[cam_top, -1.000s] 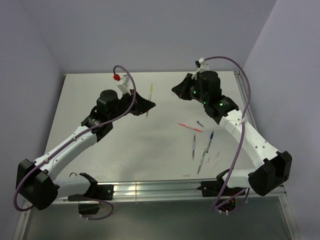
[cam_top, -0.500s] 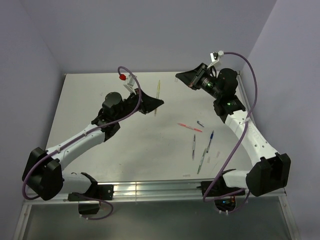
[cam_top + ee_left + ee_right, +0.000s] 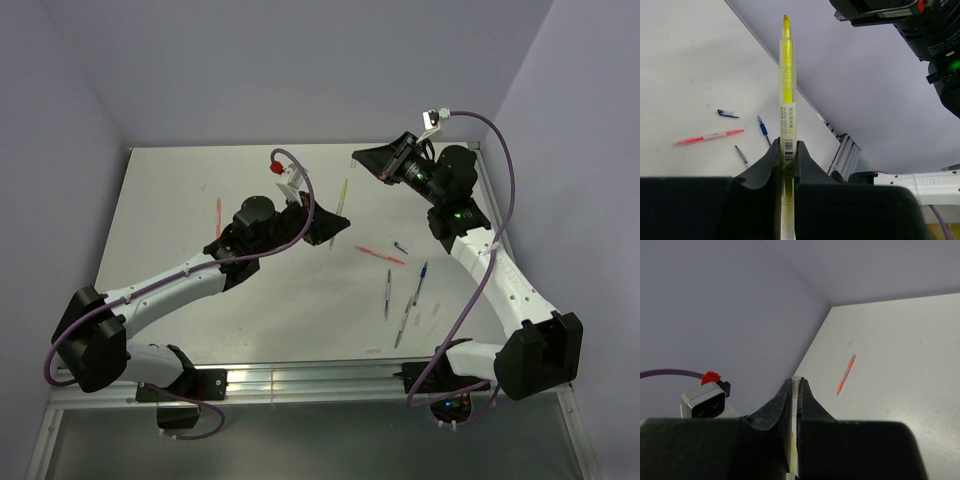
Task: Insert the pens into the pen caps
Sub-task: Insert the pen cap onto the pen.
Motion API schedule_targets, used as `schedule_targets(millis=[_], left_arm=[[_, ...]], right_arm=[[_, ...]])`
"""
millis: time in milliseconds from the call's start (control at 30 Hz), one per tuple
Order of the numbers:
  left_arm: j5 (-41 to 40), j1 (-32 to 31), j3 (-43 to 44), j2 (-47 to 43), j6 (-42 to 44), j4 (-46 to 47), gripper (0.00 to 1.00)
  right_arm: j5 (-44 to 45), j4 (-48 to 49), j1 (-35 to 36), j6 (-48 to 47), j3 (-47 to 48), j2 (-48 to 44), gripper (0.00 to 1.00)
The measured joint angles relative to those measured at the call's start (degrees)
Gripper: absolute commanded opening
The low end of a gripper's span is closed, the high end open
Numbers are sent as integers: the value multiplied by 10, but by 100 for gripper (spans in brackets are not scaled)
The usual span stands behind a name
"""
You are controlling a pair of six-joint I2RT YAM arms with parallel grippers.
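Note:
My left gripper point(image 3: 338, 222) is shut on a yellow pen point(image 3: 787, 85), which sticks out past the fingertips with its bare tip pointing toward the right arm; the pen point(image 3: 342, 198) hangs above mid-table. Raised over the back right, my right gripper point(image 3: 360, 157) is shut on a clear pen cap point(image 3: 796, 382), whose open end shows just beyond the fingertips point(image 3: 786, 390). The cap and the pen tip are apart. On the table lie a pink pen point(image 3: 380, 254), a blue pen point(image 3: 421, 282), a grey pen point(image 3: 388, 293), a pale green pen point(image 3: 404, 322), a dark blue cap point(image 3: 400, 247) and an orange pen point(image 3: 218, 215).
The loose pens, all but the orange one on the left half, cluster on the right half of the white table point(image 3: 300, 310), under and in front of the right arm. A metal rail point(image 3: 300, 380) runs along the near edge. Purple walls close in the back and both sides.
My left arm has swung right and toward the table's middle with the yellow pen, uncovering the orange pen. The right arm rose early on and has since stayed nearly still.

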Motion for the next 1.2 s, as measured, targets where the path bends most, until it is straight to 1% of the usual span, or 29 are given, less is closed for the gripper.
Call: schedule_targets(millis=[367, 1200], left_arm=[[-9, 1, 0, 0, 5, 0, 0], [-15, 7, 0, 0, 15, -1, 0]], right_arm=[[-6, 2, 1, -1, 0, -9, 0], [-5, -10, 33, -22, 0, 6, 0]])
